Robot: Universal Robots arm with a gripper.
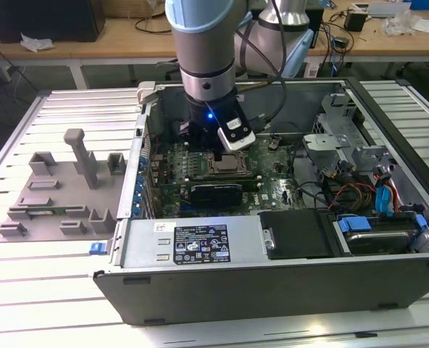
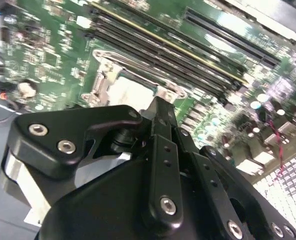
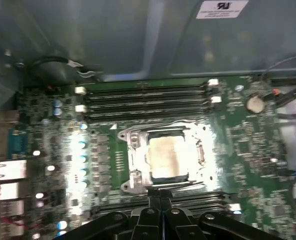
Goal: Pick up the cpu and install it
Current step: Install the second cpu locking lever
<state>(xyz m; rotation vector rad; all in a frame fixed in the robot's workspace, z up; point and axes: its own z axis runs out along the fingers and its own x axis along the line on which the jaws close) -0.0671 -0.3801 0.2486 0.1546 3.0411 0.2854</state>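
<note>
Your cpu (image 3: 164, 156) sits flat in the socket frame (image 3: 163, 157) on the motherboard (image 3: 248, 145), inside the open computer case (image 1: 200, 290). Your gripper (image 3: 160, 196) hangs just over the socket's edge, fingers (image 3: 154, 192) pressed together, clamped on nothing. Grey fixture tray (image 1: 55, 188) lies on the table (image 1: 40, 290) beside the case.

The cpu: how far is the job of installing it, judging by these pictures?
Mostly done, it seems. The cpu already lies flat inside the socket frame on the motherboard, so picking and placing look finished. The gripper is shut with nothing between its fingers, beside the socket. Whether the chip is fully seated or locked cannot be told.
</note>
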